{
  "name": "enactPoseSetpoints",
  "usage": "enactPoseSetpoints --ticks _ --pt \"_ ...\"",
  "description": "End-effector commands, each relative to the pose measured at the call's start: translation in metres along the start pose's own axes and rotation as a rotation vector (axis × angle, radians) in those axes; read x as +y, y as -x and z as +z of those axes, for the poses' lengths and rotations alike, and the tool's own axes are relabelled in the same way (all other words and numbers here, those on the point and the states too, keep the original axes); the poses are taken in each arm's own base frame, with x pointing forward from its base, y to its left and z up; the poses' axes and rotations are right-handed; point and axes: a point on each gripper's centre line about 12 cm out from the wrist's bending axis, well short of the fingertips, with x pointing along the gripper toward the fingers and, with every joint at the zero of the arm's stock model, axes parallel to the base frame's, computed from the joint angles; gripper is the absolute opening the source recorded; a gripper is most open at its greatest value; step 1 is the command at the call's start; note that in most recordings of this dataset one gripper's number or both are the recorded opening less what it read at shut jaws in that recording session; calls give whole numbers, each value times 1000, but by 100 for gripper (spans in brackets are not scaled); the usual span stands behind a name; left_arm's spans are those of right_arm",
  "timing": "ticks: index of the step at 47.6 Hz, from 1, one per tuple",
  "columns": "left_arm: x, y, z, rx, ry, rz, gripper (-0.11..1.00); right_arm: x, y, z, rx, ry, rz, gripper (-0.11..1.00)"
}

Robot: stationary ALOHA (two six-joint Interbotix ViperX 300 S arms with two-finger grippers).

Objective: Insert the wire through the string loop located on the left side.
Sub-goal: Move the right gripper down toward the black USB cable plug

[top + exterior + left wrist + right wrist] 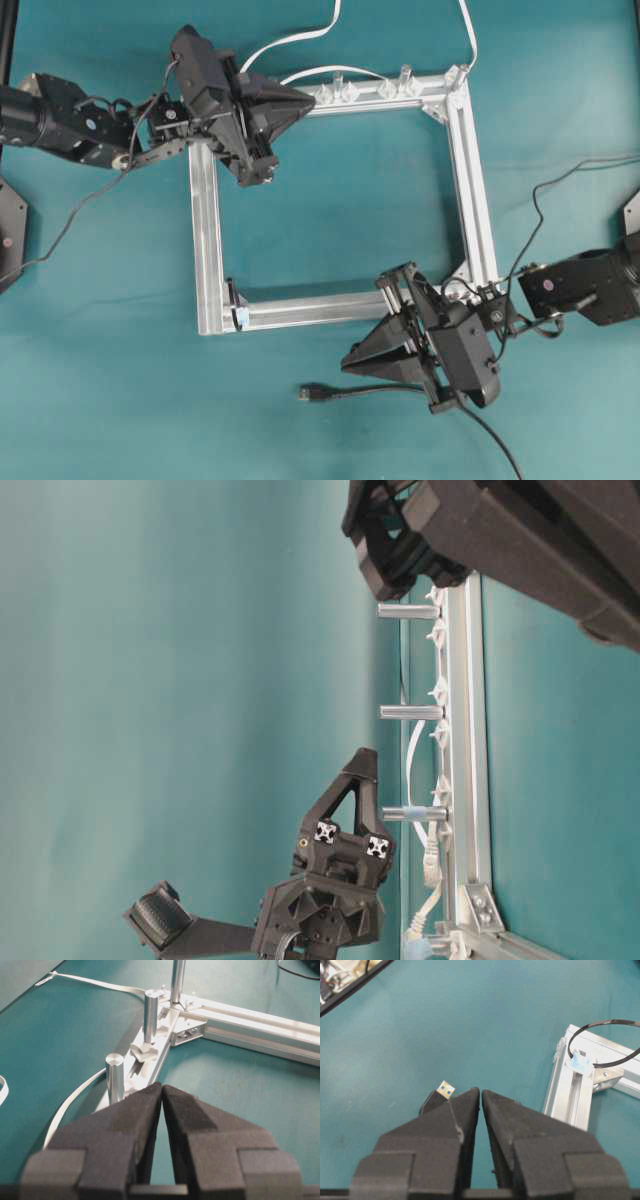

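The wire (360,391) lies on the teal table in front of the frame. Its black plug (308,392) with a metal tip points left. In the right wrist view the plug (440,1096) shows just left of the fingertips, apart from them. The string loop (605,1042) is a thin dark ring on a pale blue piece (580,1061) at the frame's front-left corner (236,305). My right gripper (345,362) hovers over the wire, shut and empty (480,1092). My left gripper (312,97) is over the frame's far-left corner, shut on nothing (161,1087).
A square aluminium frame (205,250) lies in the middle. Several metal pegs (345,90) stand on its far bar, seen as posts (115,1077) beside my left gripper. White cables (300,40) run off the far edge. Black arm leads (560,180) lie at the right.
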Motion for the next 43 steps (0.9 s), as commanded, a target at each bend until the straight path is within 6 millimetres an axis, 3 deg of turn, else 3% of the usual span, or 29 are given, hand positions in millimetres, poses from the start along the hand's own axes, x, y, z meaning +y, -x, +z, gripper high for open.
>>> enactPoseSetpoints --ticks 1,3,6,9,23,43 --pt "-6 3 21 -15 -34 -37 15 1 2 15 -46 3 3 20" --pt "-6 5 22 19 -34 -35 13 1 2 15 -48 1 2 18" --pt "-6 9 22 82 -34 -35 1 1 2 16 -52 6 2 5" --pt "-7 14 22 148 -33 -37 0 2 2 15 -52 7 3 0" --pt "-16 31 35 179 -43 -64 0 1 4 23 -69 8 0 0" --pt "-34 29 47 273 -61 -108 1 0 9 31 -9 1 -4 0"
